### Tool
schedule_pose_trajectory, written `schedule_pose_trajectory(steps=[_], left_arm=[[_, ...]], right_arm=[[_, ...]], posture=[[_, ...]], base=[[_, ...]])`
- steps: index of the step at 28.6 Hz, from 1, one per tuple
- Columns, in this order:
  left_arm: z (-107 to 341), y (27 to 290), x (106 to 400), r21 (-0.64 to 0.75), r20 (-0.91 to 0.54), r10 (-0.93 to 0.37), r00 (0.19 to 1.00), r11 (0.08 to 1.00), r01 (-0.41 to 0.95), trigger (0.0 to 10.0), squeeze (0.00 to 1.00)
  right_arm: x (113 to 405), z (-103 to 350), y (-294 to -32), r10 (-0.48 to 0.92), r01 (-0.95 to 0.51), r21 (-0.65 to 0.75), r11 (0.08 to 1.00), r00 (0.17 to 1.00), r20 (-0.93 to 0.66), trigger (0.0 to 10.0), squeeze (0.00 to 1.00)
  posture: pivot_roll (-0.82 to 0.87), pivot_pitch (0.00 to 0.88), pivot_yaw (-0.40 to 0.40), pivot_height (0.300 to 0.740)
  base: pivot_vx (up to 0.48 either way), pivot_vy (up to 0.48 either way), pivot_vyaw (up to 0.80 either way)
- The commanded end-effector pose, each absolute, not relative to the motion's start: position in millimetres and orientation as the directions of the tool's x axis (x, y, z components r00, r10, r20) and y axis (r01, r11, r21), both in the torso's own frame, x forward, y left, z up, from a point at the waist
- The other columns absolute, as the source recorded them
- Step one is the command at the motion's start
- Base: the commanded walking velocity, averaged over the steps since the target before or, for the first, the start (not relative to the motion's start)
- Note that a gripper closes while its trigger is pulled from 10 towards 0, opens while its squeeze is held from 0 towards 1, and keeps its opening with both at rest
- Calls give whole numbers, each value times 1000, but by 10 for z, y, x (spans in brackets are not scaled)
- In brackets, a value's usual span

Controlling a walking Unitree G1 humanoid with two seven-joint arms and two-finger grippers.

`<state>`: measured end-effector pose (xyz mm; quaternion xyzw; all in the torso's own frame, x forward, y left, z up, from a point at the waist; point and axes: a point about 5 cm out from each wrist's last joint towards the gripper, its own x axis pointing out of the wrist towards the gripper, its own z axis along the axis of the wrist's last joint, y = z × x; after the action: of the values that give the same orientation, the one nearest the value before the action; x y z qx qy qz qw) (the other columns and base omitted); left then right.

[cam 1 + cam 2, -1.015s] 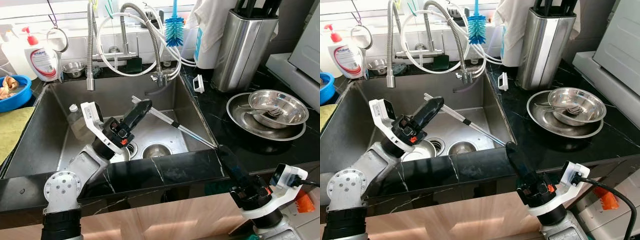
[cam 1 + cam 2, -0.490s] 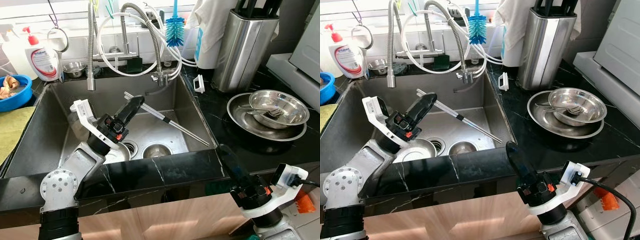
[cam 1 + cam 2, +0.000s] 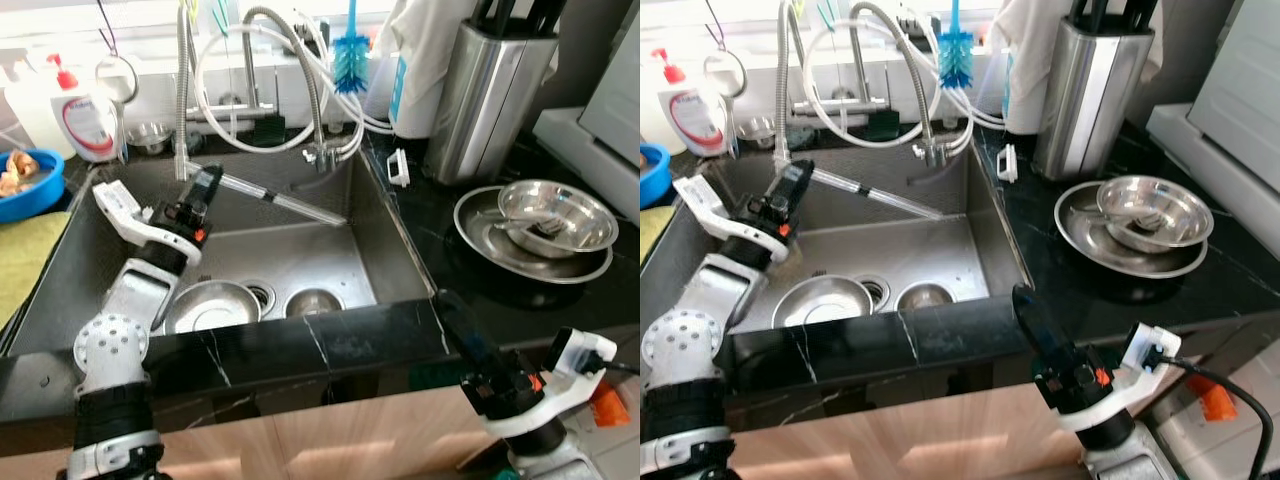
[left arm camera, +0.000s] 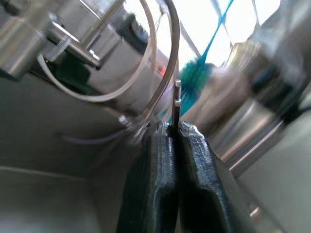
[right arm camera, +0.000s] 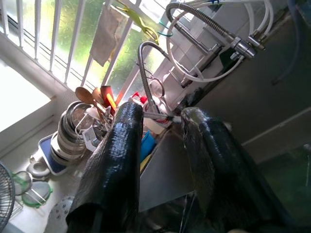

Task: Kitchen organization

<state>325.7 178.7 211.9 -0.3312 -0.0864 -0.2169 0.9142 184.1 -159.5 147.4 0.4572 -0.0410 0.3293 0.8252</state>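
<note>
A pair of metal chopsticks slants over the steel sink, the far ends pointing toward the sink's right wall. My left gripper is shut on their near end, high over the back left of the basin, below the faucet hose. In the left wrist view the fingers press together with the chopsticks sticking out past their tips. My right gripper hangs in front of the counter's front edge; its wrist view shows the fingers spread, nothing between them.
A steel bowl and a smaller steel cup lie on the sink floor by the drain. On the right counter sits a steel plate holding a bowl and fork, with a steel utensil holder behind. Soap bottle and blue bowl stand left.
My left gripper has swung the chopsticks toward the sink's back left, uncovering the steel bowl. The right arm has not moved.
</note>
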Motion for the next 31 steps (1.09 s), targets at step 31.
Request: schedule_pose_trajectory(steps=[31], left_arm=[[1614,2111,3346,302,109,-212,971,938,171,10000,0]], right_arm=[[2052,1505,-1576,448,-483,582,654,867,218,10000,0]], posture=[[-92,0,30,740]], base=[[0,0,0]])
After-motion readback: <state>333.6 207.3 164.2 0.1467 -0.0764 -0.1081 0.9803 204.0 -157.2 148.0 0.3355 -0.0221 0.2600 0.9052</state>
